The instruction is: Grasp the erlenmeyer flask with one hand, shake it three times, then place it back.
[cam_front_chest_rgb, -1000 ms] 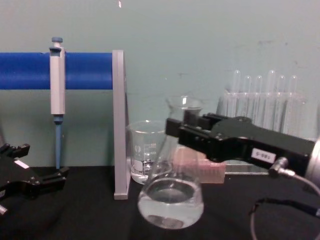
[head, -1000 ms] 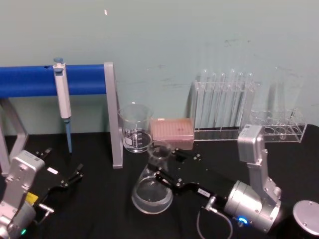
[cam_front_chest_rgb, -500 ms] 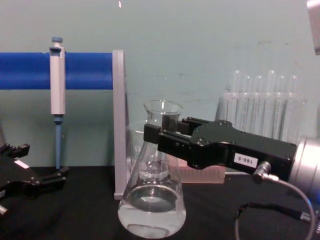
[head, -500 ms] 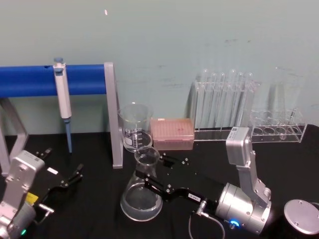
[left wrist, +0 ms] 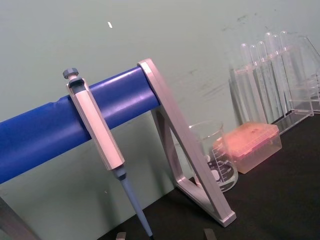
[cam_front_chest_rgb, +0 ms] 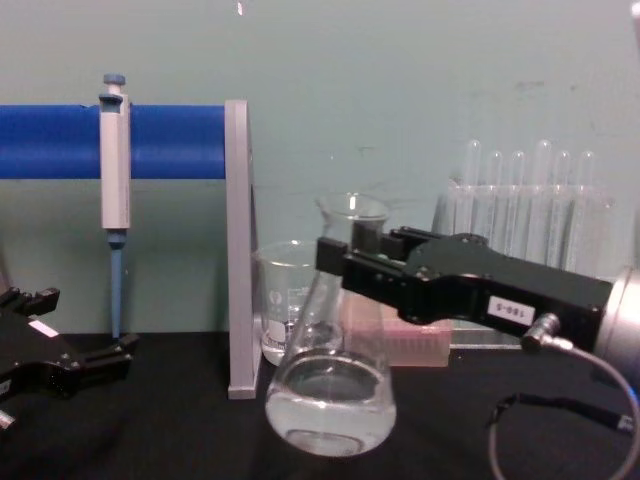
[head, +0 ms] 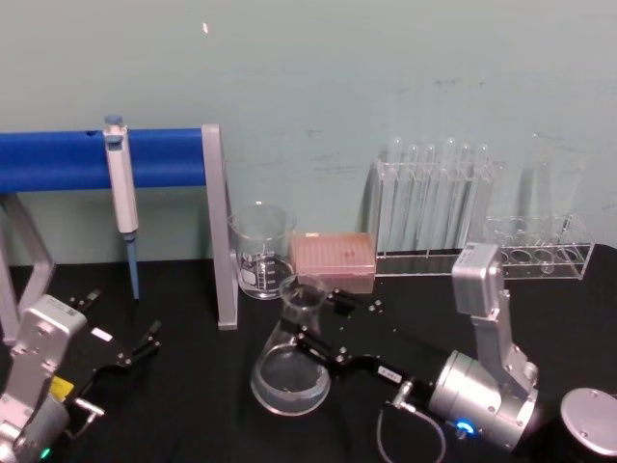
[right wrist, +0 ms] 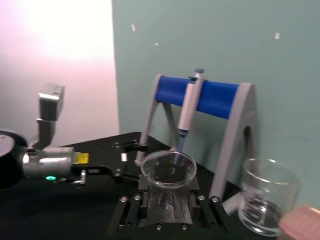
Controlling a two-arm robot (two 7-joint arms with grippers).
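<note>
Our right gripper [head: 316,315] squeezes the neck of the erlenmeyer flask [cam_front_chest_rgb: 330,400], which hangs a bit tipped just over the black table [head: 193,405], in front of the beaker [head: 260,251]. We think this is the shaking part, so we make small, smooth swings and hold tight, so no water spills and the glass misses the beaker. Our left gripper [head: 123,313] rests open on the left.
</note>
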